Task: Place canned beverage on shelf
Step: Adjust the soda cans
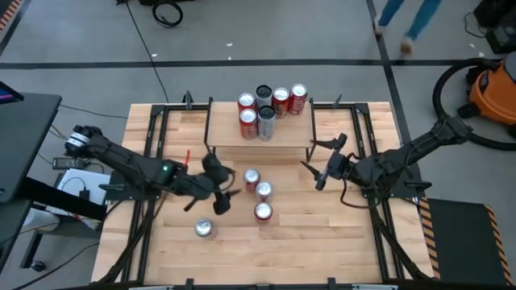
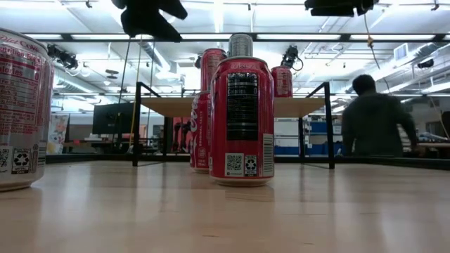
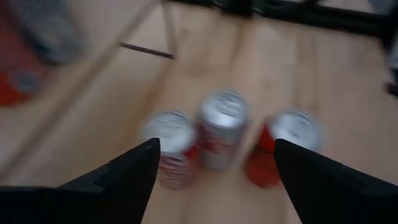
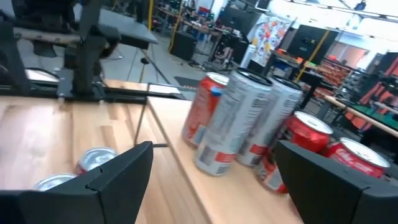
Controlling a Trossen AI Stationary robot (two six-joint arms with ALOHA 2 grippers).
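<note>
Red and silver cans on shelf and tabletop

Six upright cans crowd the light-wood shelf [image 1: 260,133]; three red cans [image 1: 257,192] stand before it, beside the released left hand [image 1: 219,196]. Right hand [image 1: 318,171] hovers released near the shelf's end.

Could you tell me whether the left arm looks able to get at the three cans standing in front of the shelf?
Probably yes: the left tool is open beside the three cans, nothing stands between them, and the shelf lies beyond.
</note>
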